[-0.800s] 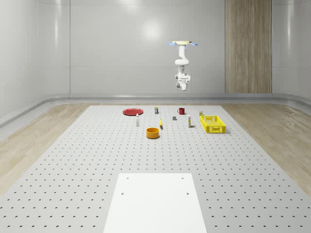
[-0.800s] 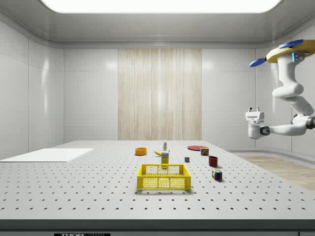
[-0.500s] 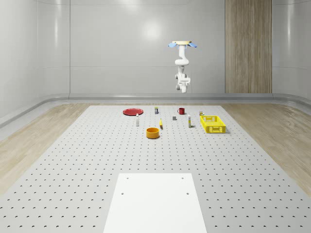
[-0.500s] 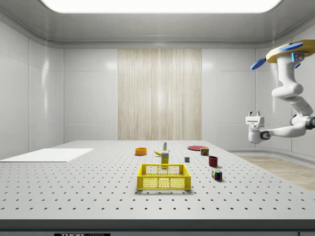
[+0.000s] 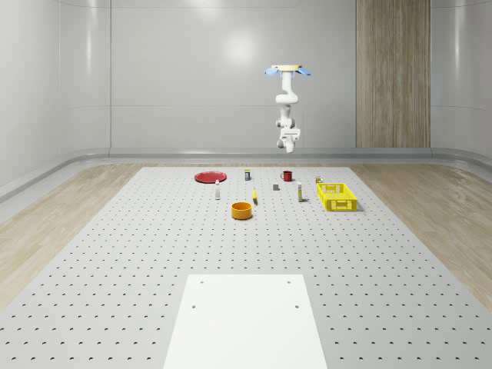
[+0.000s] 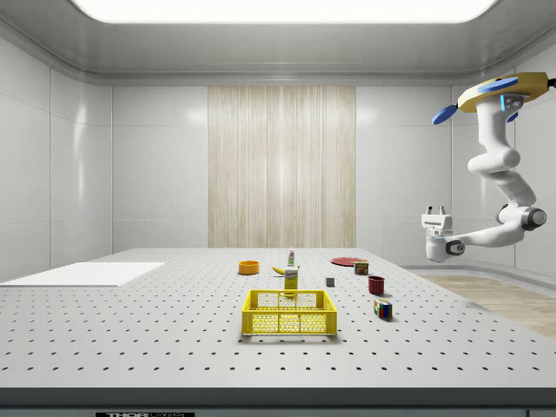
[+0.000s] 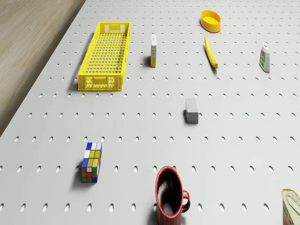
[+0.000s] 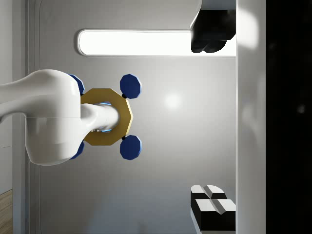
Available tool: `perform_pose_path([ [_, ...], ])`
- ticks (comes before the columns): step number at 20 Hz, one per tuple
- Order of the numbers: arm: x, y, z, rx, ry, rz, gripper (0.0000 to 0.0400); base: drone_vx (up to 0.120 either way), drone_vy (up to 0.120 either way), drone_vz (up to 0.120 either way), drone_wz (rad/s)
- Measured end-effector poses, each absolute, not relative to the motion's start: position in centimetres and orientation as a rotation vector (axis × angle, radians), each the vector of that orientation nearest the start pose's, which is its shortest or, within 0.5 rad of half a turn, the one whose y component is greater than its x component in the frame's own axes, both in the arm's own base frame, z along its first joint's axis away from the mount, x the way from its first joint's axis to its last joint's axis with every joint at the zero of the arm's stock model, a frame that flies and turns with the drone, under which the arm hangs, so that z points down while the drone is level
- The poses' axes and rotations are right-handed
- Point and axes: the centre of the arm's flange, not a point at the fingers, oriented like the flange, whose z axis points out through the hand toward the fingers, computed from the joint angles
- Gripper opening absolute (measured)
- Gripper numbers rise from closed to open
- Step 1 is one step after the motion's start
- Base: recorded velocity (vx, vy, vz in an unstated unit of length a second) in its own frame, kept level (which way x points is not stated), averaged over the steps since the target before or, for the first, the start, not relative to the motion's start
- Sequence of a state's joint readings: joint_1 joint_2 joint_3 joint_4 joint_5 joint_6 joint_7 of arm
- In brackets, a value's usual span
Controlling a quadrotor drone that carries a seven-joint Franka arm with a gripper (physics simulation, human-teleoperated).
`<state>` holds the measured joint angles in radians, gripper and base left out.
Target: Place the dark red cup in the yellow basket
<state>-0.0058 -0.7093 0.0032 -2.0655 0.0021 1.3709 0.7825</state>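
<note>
Drone hovers high at the side view's upper right; its gripper points up, fingers apart, empty, well above the dark red cup.

— What do you see on your robot?
— You see a flat yellow octagonal drone body with round blue rotors, a glossy white jointed arm, and black-and-white fingers.

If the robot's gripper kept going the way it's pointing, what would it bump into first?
Probably the ceiling. The gripper points upward, away from the dark red cup on the table; the wrist view looks up at the drone and ceiling light.
</note>
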Motion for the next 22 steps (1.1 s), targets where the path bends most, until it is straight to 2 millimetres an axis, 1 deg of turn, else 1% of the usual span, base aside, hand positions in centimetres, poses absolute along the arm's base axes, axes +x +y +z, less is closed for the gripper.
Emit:
perform_pose_path([
  [8, 30.41, 0.0, 69.01, -2.895, 1.199, -0.03, 0.04, 0.12, 0.0, 0.0, 0.0],
  [9, 30.41, 0.0, 69.04, -2.895, 1.199, -0.032, 0.04, 0.12, -0.04, 0.0, 0.0],
  [14, 30.38, 0.01, 69.11, -2.894, 1.199, -0.037, 0.04, 0.12, -0.112, 0.0, 0.0],
  [22, 30.32, 0.02, 69.13, -2.893, 1.198, -0.047, 0.04, 0.12, 0.0, 0.0, 0.0],
])
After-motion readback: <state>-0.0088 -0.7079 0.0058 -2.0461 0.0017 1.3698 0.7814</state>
